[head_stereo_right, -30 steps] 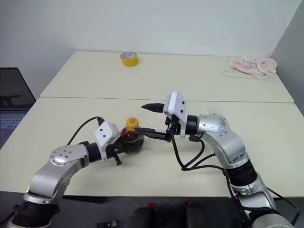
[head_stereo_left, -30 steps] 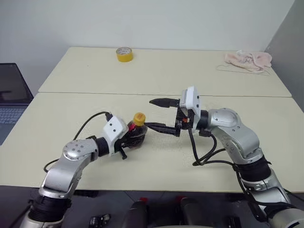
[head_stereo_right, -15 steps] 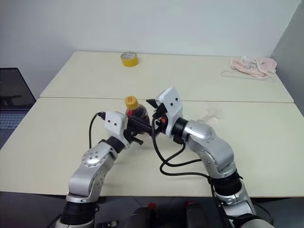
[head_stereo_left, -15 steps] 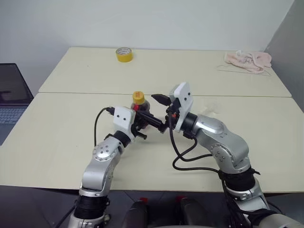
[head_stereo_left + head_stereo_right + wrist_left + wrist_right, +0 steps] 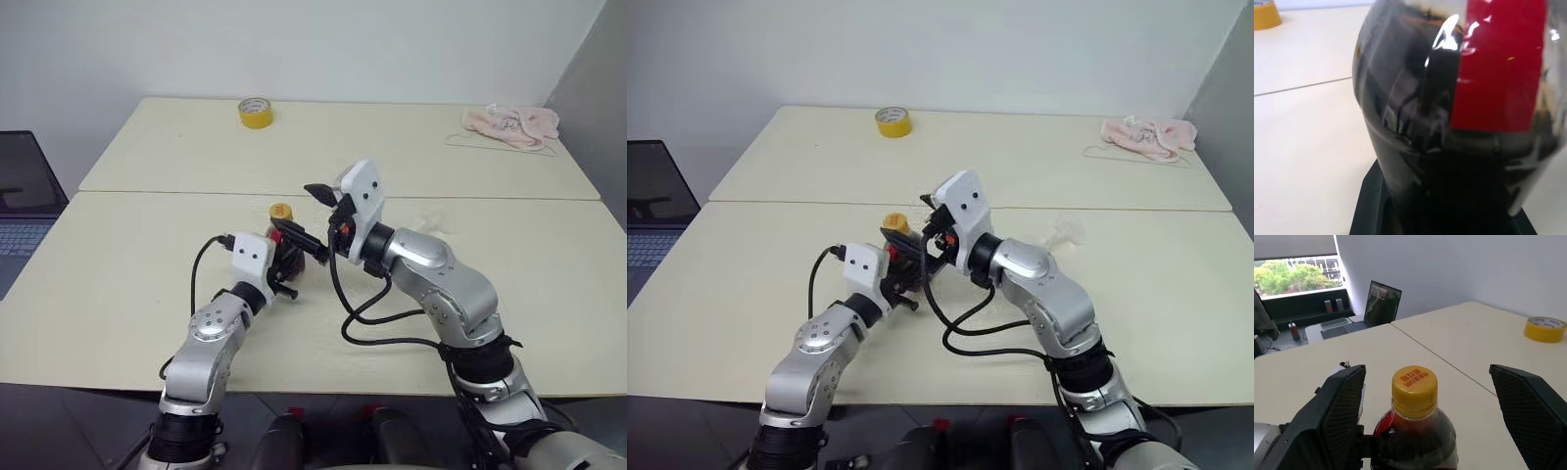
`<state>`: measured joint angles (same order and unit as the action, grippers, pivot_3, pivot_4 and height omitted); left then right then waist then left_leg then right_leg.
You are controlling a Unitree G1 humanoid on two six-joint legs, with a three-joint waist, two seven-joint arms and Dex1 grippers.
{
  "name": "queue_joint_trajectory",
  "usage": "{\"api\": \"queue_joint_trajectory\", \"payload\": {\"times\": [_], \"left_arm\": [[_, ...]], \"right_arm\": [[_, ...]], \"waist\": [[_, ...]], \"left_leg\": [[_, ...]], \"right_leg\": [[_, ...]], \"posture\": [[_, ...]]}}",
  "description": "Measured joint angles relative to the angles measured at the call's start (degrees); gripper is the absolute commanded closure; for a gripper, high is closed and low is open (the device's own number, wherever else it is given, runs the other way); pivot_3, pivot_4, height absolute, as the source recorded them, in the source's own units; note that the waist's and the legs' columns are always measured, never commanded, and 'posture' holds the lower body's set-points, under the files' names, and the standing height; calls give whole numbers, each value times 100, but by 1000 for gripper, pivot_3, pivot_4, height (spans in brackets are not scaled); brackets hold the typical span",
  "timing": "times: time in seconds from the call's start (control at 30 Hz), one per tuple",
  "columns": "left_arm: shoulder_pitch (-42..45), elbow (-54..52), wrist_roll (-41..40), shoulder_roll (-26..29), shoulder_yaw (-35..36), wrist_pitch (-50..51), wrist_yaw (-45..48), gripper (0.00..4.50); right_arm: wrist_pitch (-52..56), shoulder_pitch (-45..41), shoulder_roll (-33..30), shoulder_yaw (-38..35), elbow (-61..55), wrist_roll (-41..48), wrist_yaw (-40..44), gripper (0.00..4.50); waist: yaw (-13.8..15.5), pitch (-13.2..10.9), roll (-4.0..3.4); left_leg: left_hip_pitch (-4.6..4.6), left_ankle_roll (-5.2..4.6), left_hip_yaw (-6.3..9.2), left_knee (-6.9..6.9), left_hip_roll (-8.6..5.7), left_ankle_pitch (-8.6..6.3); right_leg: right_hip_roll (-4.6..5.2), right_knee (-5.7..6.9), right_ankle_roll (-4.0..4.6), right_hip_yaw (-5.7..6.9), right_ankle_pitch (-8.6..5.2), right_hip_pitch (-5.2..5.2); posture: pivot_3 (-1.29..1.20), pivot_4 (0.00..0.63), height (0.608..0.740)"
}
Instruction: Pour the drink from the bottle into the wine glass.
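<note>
Left claw (image 5: 286,262) is clamped on the cola bottle (image 5: 285,245), held upright just above the near table (image 5: 118,284) at mid-width. Yellow cap (image 5: 1414,386) is on. Right claw (image 5: 1427,431) stands wide, its fingers (image 5: 1334,416) flanking the cap without contact.

An office or lab room: plain cream tables (image 5: 137,284), a laptop (image 5: 1378,303), bare white walls.
</note>
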<state>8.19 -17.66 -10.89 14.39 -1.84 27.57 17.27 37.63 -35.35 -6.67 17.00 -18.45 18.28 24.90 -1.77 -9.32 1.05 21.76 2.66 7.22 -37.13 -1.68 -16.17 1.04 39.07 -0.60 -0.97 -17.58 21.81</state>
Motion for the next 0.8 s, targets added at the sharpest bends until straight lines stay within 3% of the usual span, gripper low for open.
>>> {"api": "queue_joint_trajectory", "payload": {"times": [0.8], "left_arm": [[-297,239,-43,-56,86,-589,214,3736]], "right_arm": [[-681,-63,68,427,690,-791,140,180]], "waist": [[0,1,-1]], "left_leg": [[-2,3,1,1,0,2]], "right_leg": [[0,0,0,0,0,-1]], "posture": [[0,150,740]]}}
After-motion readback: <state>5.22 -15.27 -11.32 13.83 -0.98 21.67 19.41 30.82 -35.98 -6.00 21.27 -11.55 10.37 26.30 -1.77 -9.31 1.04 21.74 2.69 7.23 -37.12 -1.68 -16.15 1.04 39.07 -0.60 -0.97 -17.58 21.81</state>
